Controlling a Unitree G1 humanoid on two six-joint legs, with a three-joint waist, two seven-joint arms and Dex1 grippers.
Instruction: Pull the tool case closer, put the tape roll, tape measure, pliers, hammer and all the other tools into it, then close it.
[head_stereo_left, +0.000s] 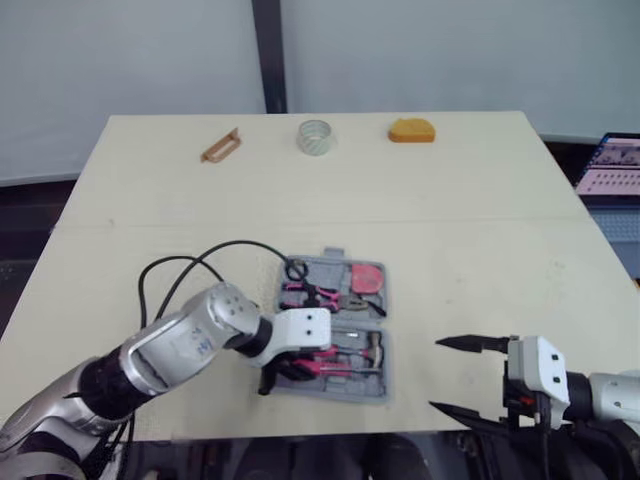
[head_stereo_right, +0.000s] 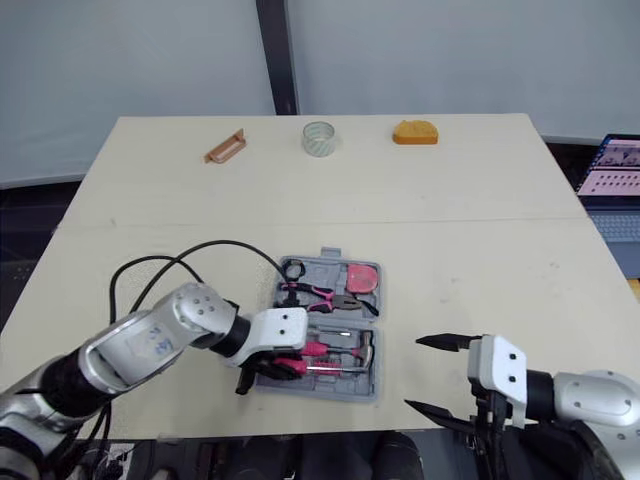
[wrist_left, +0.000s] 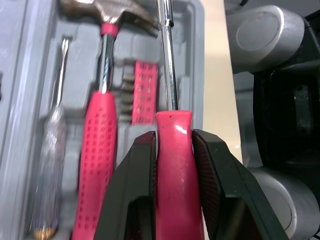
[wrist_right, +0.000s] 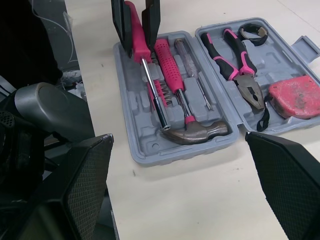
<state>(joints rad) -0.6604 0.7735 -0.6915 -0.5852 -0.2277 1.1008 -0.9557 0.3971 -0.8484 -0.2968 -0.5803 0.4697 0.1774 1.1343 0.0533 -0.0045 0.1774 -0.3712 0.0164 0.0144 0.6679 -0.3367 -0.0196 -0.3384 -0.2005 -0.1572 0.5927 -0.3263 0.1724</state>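
Left wrist view: clamped tight between the two black fingers of the left end effector, the glossy pink handle of a steel-shafted screwdriver. Held lengthwise along the near half of the open grey plastic tool case (touching the tray or just above it, cannot tell), shaft tip close to the head of the pink-gripped claw hammer. Lying in that same half, beside the hammer: a slim clear-handled screwdriver and a pink strip of driver bits. In the far half of the case: pink-and-black pliers, a red tape measure and a small black tape ring in one corner. Case set on the pale wooden worktop, near its front edge, both halves lying flat.

Off to the right of the case and apart from it, at the front edge: the right end effector, fingers spread wide.

Along the far edge, well apart from the case: a translucent tape roll, an orange-yellow lump and a brown clip-shaped piece.
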